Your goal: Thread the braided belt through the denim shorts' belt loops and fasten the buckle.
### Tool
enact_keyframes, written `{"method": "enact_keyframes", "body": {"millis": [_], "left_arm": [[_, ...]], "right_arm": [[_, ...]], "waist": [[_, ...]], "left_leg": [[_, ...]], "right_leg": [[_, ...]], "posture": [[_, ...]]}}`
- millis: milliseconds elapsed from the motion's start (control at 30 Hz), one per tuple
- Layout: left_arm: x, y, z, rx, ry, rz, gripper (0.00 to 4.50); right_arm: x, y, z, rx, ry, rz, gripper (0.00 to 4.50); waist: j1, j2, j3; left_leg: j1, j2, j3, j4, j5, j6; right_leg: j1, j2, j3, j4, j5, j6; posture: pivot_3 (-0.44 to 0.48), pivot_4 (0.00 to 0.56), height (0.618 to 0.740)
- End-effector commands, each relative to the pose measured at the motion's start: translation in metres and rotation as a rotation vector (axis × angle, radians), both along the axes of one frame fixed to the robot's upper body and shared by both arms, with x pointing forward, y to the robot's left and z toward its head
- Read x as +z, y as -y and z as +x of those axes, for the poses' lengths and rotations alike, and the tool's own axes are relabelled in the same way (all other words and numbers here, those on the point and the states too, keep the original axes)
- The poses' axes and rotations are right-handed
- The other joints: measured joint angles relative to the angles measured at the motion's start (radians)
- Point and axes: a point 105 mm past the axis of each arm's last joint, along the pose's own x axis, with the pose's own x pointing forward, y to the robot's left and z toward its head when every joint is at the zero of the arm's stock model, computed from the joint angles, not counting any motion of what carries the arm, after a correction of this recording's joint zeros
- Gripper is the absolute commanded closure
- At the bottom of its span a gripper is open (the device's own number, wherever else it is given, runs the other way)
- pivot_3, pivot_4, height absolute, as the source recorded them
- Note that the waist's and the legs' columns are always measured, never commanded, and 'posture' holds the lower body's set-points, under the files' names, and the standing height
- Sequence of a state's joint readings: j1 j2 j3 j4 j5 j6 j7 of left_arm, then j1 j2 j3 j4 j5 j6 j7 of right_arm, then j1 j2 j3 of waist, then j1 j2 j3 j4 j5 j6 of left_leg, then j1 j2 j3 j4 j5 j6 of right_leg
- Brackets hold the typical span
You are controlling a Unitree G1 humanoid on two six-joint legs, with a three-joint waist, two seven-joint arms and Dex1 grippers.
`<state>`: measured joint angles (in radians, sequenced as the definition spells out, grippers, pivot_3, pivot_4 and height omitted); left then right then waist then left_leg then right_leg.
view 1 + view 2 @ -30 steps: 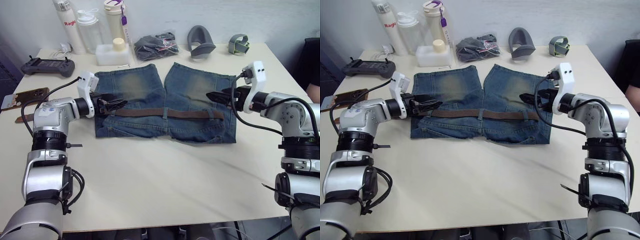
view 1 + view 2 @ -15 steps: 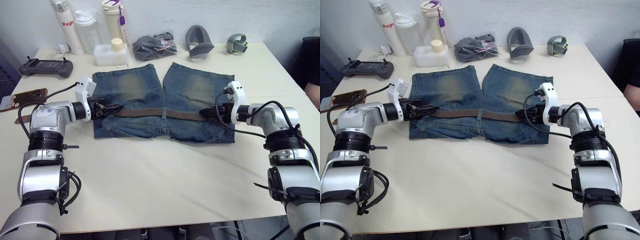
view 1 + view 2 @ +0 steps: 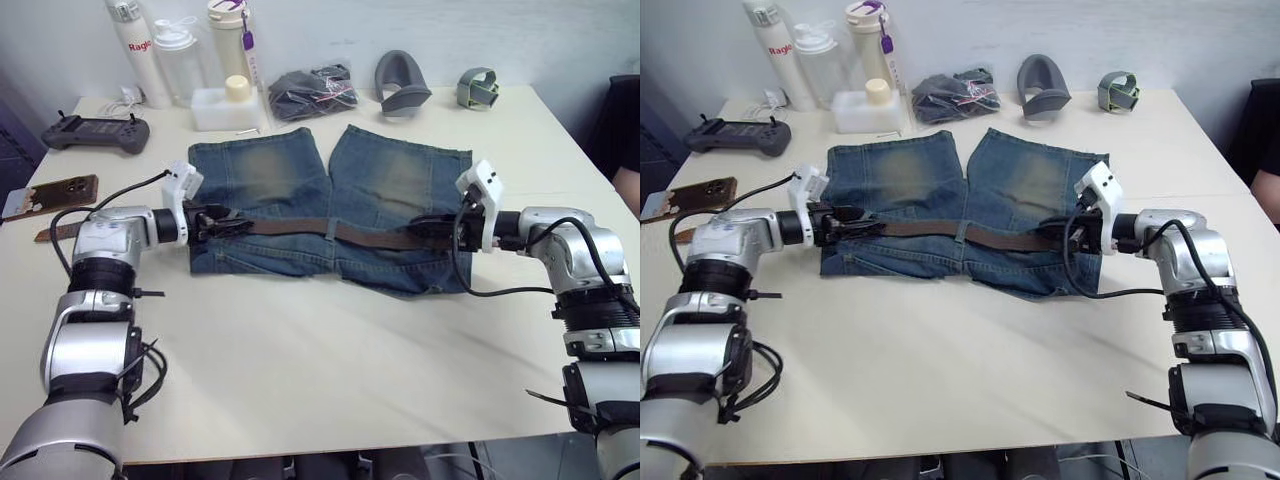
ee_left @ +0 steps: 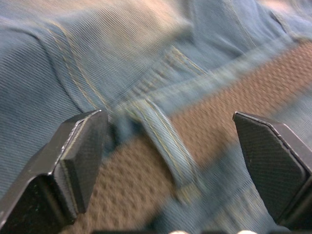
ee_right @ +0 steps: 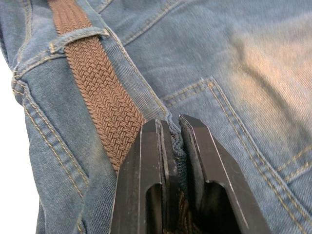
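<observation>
We are seeing the faded blue denim shorts (image 3: pixel 330 205) lying flat mid-table, the dark brown woven braided belt (image 3: pixel 330 229) running left to right along the waistband. Our left gripper (image 4: pixel 170 161) is spreading wide around one blue denim belt loop (image 4: pixel 165 141) (belt passing beneath it). Our right gripper (image 5: pixel 174 141) is pinching a denim fold beside the belt.

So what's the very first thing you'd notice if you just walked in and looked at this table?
Probably the denim shorts spread flat in the middle of the table, with the braided belt running across the waistband. A gripper sits at each end of it: the left gripper open around a belt loop, the right gripper pinched shut on denim beside the belt. Bottles line the far edge.
</observation>
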<state>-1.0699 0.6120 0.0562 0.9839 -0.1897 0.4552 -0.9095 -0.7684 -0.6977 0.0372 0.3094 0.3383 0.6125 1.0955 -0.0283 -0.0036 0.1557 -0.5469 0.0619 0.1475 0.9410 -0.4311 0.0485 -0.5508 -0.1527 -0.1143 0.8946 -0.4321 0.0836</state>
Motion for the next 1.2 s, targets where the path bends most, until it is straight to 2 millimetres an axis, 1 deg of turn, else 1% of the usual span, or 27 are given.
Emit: {"method": "enact_keyframes", "body": {"millis": [33,67,133,200,233,300,333,367,400,500,533,600,700,767,800,833,867,900,933,1000,1033,1067,1133,1200], "left_arm": [[0.017,-0.007,0.009,0.065,0.056,-0.012,0.0],[0.011,-0.004,0.009,0.06,0.035,0.002,0.0],[-0.005,0.008,0.005,-0.005,-0.026,0.004,0.0],[-0.016,0.016,0.001,-0.055,-0.068,0.008,0.0],[-0.018,0.017,-0.001,-0.067,-0.08,0.009,0.26],[-0.017,0.016,-0.002,-0.077,-0.086,0.003,0.86],[-0.013,0.014,-0.003,-0.081,-0.078,-0.001,0.92],[-0.01,0.011,-0.004,-0.085,-0.071,-0.007,1.63],[-0.006,0.008,-0.005,-0.087,-0.056,-0.004,1.86],[0.003,0.003,-0.008,-0.11,-0.011,-0.002,3.19],[0.008,0.004,-0.011,-0.138,0.016,-0.014,3.54],[0.02,0.007,-0.023,-0.235,0.106,-0.036,4.42],[0.028,0.012,-0.046,-0.346,0.213,-0.053,4.47],[0.028,0.013,-0.063,-0.4,0.339,0.02,4.47],[0.029,0.015,-0.071,-0.419,0.412,0.063,4.47],[0.033,0.016,-0.079,-0.428,0.494,0.076,4.47],[0.033,0.016,-0.085,-0.421,0.569,0.131,4.47],[0.029,0.016,-0.094,-0.445,0.635,0.211,4.47],[0.025,0.018,-0.101,-0.466,0.675,0.267,4.47],[0.015,0.021,-0.116,-0.516,0.672,0.296,4.47],[0.008,0.023,-0.127,-0.559,0.691,0.333,4.47],[0.003,0.024,-0.135,-0.591,0.707,0.363,4.47],[-0.018,0.025,-0.164,-0.729,0.755,0.469,4.47],[-0.029,0.025,-0.178,-0.775,0.769,0.491,4.47]], "right_arm": [[0.006,-0.002,-0.005,0.009,0.047,0.001,4.46],[0.005,-0.003,-0.006,0.007,0.045,0.006,4.46],[0.002,-0.004,-0.007,0.003,0.043,0.011,4.46],[0.001,-0.004,-0.007,-0.002,0.044,0.011,4.46],[0.002,-0.004,-0.007,-0.004,0.045,0.012,4.49],[0.004,-0.002,-0.007,-0.014,0.049,0.019,4.5],[0.005,0.0,-0.006,-0.023,0.053,0.018,4.5],[0.005,0.001,-0.006,-0.031,0.056,0.017,4.5],[0.004,0.002,-0.005,-0.038,0.06,0.015,4.5],[0.003,0.003,-0.004,-0.045,0.075,0.009,4.5],[0.004,0.004,-0.004,-0.05,0.093,0.004,4.5],[0.008,0.006,-0.003,-0.067,0.156,-0.009,4.5],[0.015,0.01,-0.006,-0.087,0.284,-0.057,4.5],[0.031,0.016,-0.01,-0.129,0.55,-0.133,4.5],[0.034,0.016,-0.019,-0.111,0.666,-0.175,4.5],[0.032,0.013,-0.033,-0.069,0.769,-0.231,4.5],[0.028,0.01,-0.049,-0.017,0.87,-0.293,4.5],[0.022,0.006,-0.068,0.046,0.946,-0.333,4.5],[0.017,0.004,-0.081,0.085,0.995,-0.356,4.5],[0.009,0.003,-0.105,0.126,1.064,-0.365,4.5],[0.001,0.003,-0.122,0.15,1.106,-0.374,4.5],[-0.004,0.004,-0.135,0.169,1.135,-0.382,4.5],[-0.026,0.005,-0.165,0.228,1.153,-0.406,4.5],[-0.039,0.006,-0.18,0.256,1.153,-0.413,4.5]], "waist": [[0.0,0.0,0.0],[-0.001,0.0,0.0],[-0.001,0.0,0.0],[-0.001,0.0,0.0],[-0.001,0.0,0.0],[0.0,0.0,0.0],[-0.001,0.0,0.0],[-0.001,0.0,0.0],[-0.001,0.0,0.0],[-0.003,0.0,0.0],[-0.003,0.0,0.0],[-0.003,0.0,0.0],[-0.002,0.0,0.0],[-0.001,0.001,0.0],[0.0,0.001,0.0],[0.002,0.001,0.0],[0.004,0.001,0.0],[0.006,0.001,0.0],[0.007,0.001,0.0],[0.004,0.001,0.0],[0.003,0.001,0.0],[0.003,0.001,0.0],[0.003,0.001,0.0],[0.002,0.001,0.0]], "left_leg": [[0.0,0.0,0.0,0.0,0.0,0.0],[0.0,0.0,0.0,0.0,0.0,0.0],[0.0,0.0,0.0,0.0,0.0,0.0],[0.001,0.0,0.0,0.0,0.0,0.0],[0.001,0.0,0.001,0.0,0.0,0.0],[0.0,0.0,0.001,0.0,0.0,0.0],[0.0,0.0,0.001,0.0,0.0,0.0],[0.001,0.0,0.001,0.0,0.0,0.0],[0.001,0.0,0.001,0.0,0.0,0.0],[0.001,0.0,0.001,0.0,0.0,0.0],[0.001,0.0,0.001,0.0,0.0,0.0],[0.001,0.0,0.001,0.0,0.0,0.0],[0.001,0.001,0.0,0.0,0.0,0.0],[0.0,0.0,0.0,0.0,0.0,0.0],[0.0,0.0,0.0,0.0,0.0,0.0],[0.0,0.0,0.0,0.0,0.0,0.0],[0.0,0.0,-0.001,0.0,0.0,0.0],[0.0,-0.001,-0.002,0.0,0.0,0.0],[0.001,-0.001,-0.003,0.0,0.0,0.0],[0.001,-0.001,-0.002,0.001,0.0,0.0],[0.002,-0.001,-0.002,0.001,0.0,0.0],[0.002,-0.001,-0.002,0.002,0.0,-0.001],[0.003,-0.001,-0.003,0.002,-0.001,-0.002],[0.003,0.0,-0.003,0.003,-0.002,-0.004]], "right_leg": [[0.0,0.0,0.0,0.0,0.0,0.0],[0.0,0.0,0.0,0.0,0.0,0.0],[0.0,0.0,-0.001,0.0,0.0,0.0],[0.0,0.0,-0.001,0.0,0.0,0.0],[0.0,0.0,-0.002,0.001,0.0,0.0],[0.0,0.001,-0.005,0.001,0.0,0.0],[0.0,0.001,-0.005,0.0,0.0,0.0],[0.0,0.001,-0.005,0.001,0.0,0.0],[0.0,0.001,-0.005,0.001,0.0,0.0],[0.0,0.0,-0.005,0.001,0.0,0.0],[0.0,0.001,-0.005,0.0,0.0,0.0],[0.0,0.0,-0.004,0.001,0.0,0.0],[0.0,-0.001,-0.001,0.0,0.0,-0.001],[0.0,-0.001,-0.001,0.0,-0.001,-0.001],[0.0,-0.002,-0.001,0.0,-0.001,-0.001],[0.0,-0.002,-0.001,0.0,-0.001,-0.001],[0.001,-0.003,-0.001,0.0,-0.001,-0.001],[0.001,-0.003,-0.002,-0.001,-0.001,-0.001],[0.002,-0.004,-0.003,-0.001,-0.001,-0.001],[0.004,-0.004,-0.003,-0.002,-0.001,-0.001],[0.004,-0.004,-0.003,-0.001,0.0,0.0],[0.004,-0.004,-0.003,-0.001,0.0,0.0],[0.004,-0.005,-0.003,0.0,-0.001,-0.002],[0.004,-0.005,-0.003,0.001,-0.003,-0.005]], "posture": [[0.0,0.15,0.648],[0.0,0.15,0.648],[0.0,0.15,0.648],[0.0,0.15,0.648],[0.0,0.15,0.648],[0.0,0.15,0.648],[0.0,0.15,0.648],[0.0,0.15,0.648],[0.0,0.15,0.648],[0.0,0.15,0.648],[0.0,0.15,0.648],[0.0,0.15,0.648],[0.0,0.15,0.648],[0.0,0.15,0.648],[0.0,0.15,0.648],[0.0,0.15,0.648],[0.0,0.15,0.648],[0.0,0.15,0.648],[0.0,0.15,0.648],[0.0,0.15,0.648],[0.0,0.15,0.648],[0.0,0.15,0.648],[0.0,0.15,0.648],[0.0,0.15,0.648]]}}
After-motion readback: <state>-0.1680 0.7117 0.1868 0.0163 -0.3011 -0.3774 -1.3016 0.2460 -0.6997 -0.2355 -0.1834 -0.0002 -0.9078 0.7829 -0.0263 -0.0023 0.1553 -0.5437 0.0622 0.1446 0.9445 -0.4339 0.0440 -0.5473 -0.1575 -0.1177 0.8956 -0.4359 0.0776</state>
